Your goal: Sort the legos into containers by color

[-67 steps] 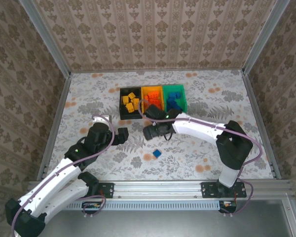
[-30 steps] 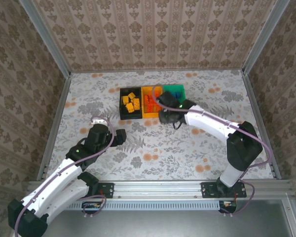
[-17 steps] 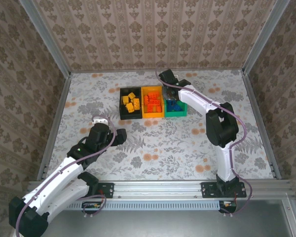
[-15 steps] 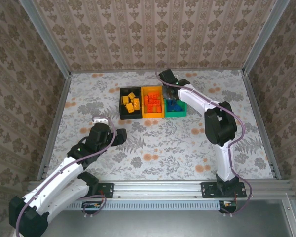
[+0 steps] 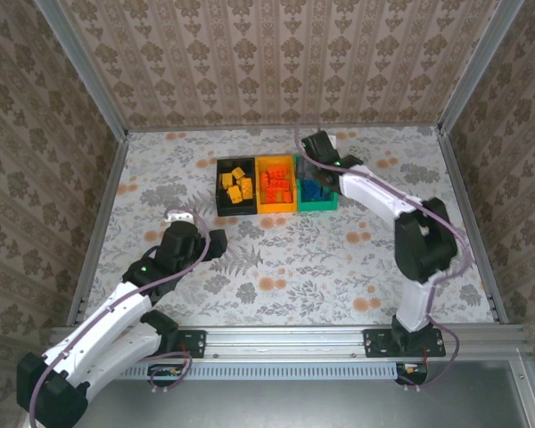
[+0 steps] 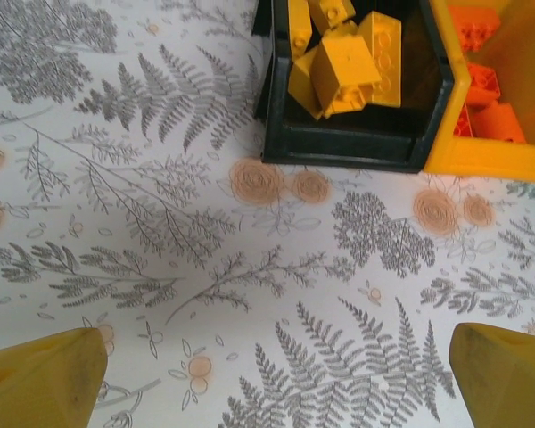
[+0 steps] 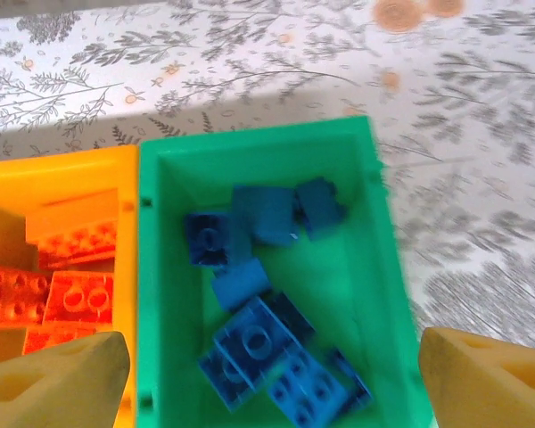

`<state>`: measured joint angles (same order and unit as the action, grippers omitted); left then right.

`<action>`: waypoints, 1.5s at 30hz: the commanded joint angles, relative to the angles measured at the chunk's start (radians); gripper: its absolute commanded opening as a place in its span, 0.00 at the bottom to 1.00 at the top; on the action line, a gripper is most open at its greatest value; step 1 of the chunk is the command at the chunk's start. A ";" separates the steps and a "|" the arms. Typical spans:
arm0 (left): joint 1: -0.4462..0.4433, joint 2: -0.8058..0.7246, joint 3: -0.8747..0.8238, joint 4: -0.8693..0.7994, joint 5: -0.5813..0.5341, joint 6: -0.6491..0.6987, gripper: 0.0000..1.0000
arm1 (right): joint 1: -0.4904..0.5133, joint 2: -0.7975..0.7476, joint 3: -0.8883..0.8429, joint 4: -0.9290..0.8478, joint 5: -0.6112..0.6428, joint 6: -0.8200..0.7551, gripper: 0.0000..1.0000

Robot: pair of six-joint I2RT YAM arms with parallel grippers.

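The three joined bins stand at the table's far middle. The black bin [image 5: 221, 198] [image 6: 348, 143] holds yellow-orange legos [image 5: 236, 185] [image 6: 343, 62]. The yellow-orange bin [image 5: 276, 208] [image 6: 481, 156] holds red-orange legos [image 7: 71, 285]. Several blue legos [image 7: 263, 339] lie loose in the green bin [image 5: 318, 205] [image 7: 361, 259]. My right gripper [image 5: 314, 165] [image 7: 269, 374] hangs open over the green bin with nothing between its fingers. My left gripper [image 5: 218, 241] [image 6: 276, 383] is open and empty above bare tablecloth, just short of the black bin.
The fern-patterned tablecloth [image 5: 285, 267] covers the table. Patterned walls and metal posts [image 5: 102, 107] close in the back and sides. A rail [image 5: 285, 339] runs along the near edge by the arm bases.
The blue lego that lay on the table is gone from there. My right gripper went from the table's middle to above the green bin and now stands open. The left arm barely moved.
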<state>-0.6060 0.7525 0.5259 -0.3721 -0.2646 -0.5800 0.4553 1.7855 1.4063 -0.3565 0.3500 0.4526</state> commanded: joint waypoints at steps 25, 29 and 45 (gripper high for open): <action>0.528 0.670 -0.040 0.973 -0.096 0.636 1.00 | 0.027 -0.575 -0.552 0.202 0.216 -0.082 1.00; 0.531 0.706 0.013 0.911 0.024 0.644 1.00 | -0.052 -0.621 -0.603 0.289 0.232 -0.207 1.00; 0.569 0.784 -0.143 1.273 0.087 0.600 1.00 | -0.434 -0.432 -0.924 0.950 -0.126 -0.367 1.00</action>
<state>-0.0429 1.5494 0.3668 0.8520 -0.1612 0.0456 0.0448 1.3144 0.4747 0.4393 0.3428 0.1070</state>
